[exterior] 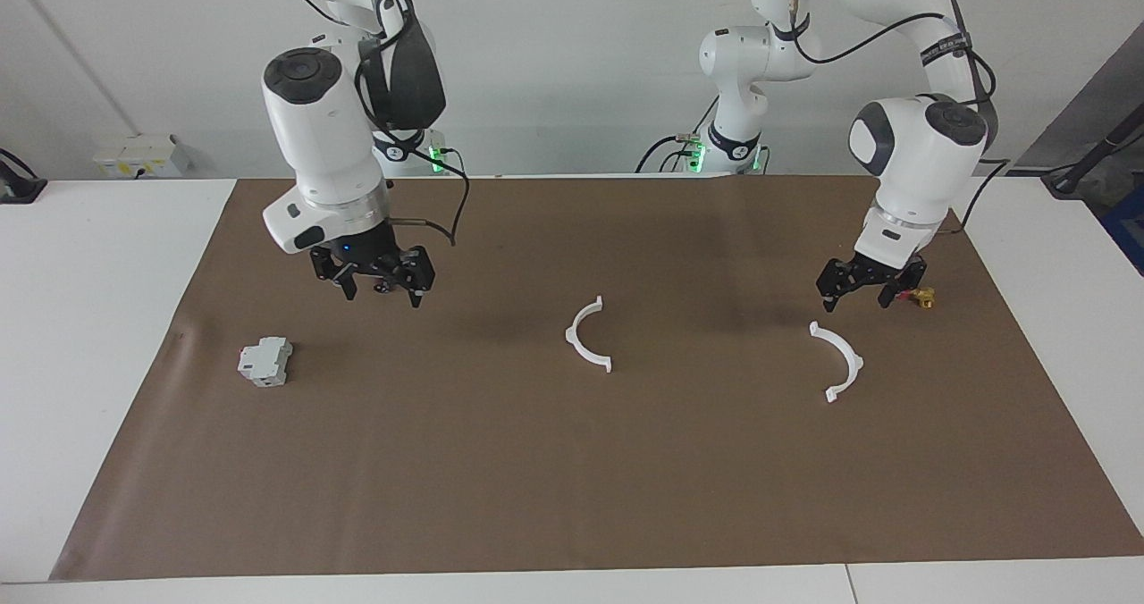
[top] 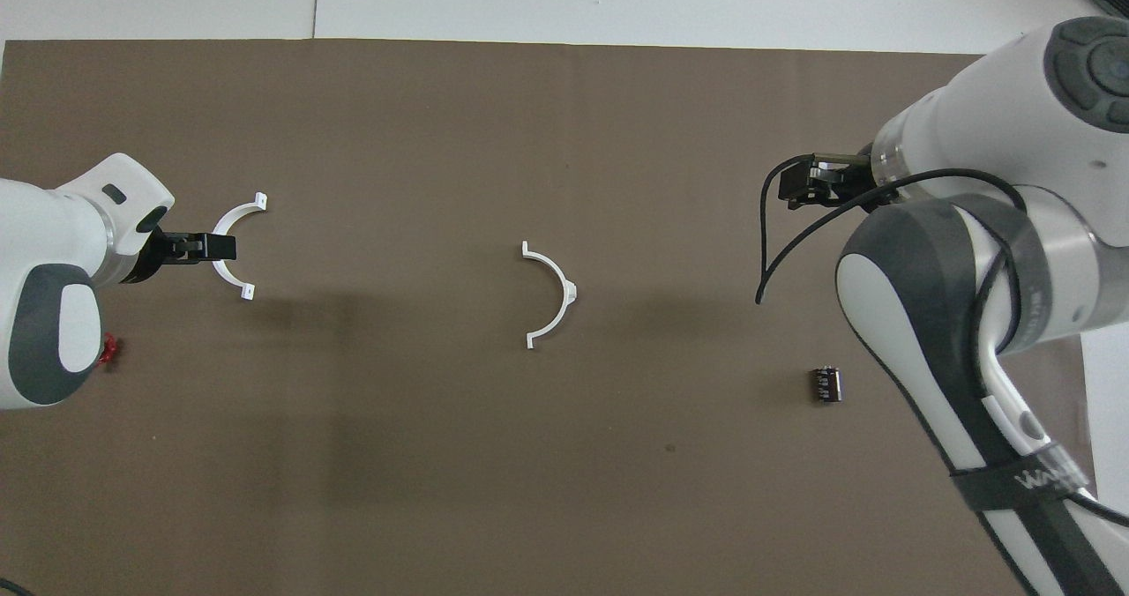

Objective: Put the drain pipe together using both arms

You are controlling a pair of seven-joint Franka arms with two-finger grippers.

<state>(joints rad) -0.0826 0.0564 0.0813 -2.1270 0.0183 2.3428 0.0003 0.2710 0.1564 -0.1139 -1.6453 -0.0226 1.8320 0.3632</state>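
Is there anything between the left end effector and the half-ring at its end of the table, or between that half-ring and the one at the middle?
Nothing visible. The left end effector hangs above the end half-ring. The mat between that piece and the middle half-ring is bare. The red-and-yellow valve piece lies nearer the robots, off that line.

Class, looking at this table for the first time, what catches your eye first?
Two white half-rings on the brown mat: one mid-table, the other toward the left arm's end. The left gripper hangs just above that second one; the right gripper hovers over bare mat near a grey block.
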